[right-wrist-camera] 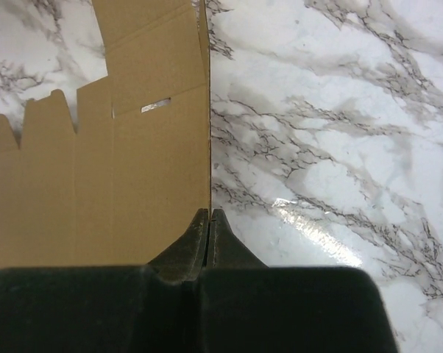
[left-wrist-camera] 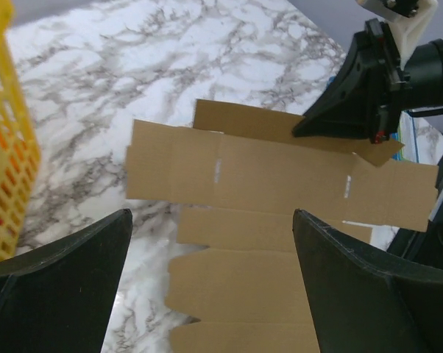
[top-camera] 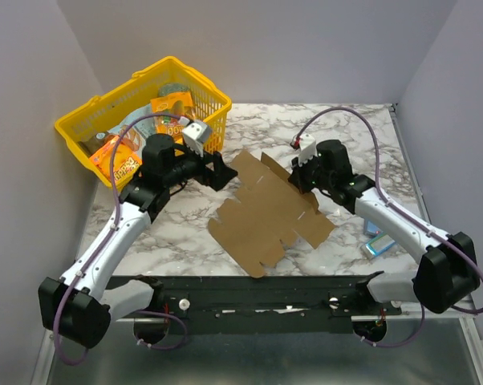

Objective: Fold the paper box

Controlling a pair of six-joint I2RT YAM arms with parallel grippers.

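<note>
From the overhead view I see the paper box (top-camera: 267,213) held up as an opened brown die-cut sheet over the middle of the marble table (top-camera: 181,234), turned at an angle, with both arms reaching in at its far edge. The left gripper (top-camera: 223,172) hovers at the sheet's far left corner. On its wrist camera its fingers (left-wrist-camera: 67,283) stand wide apart, with the cardboard spread between them and nothing gripped. The right gripper (top-camera: 300,179) is at the sheet's far right edge – its fingers (right-wrist-camera: 196,239) are pressed together, and the cardboard's edge runs straight into the seam between them, so it is pinching the box. A yellow basket (top-camera: 200,78) of snack packs sits at far left, and a small blue packet (top-camera: 378,245) lies beside the right arm.
</note>
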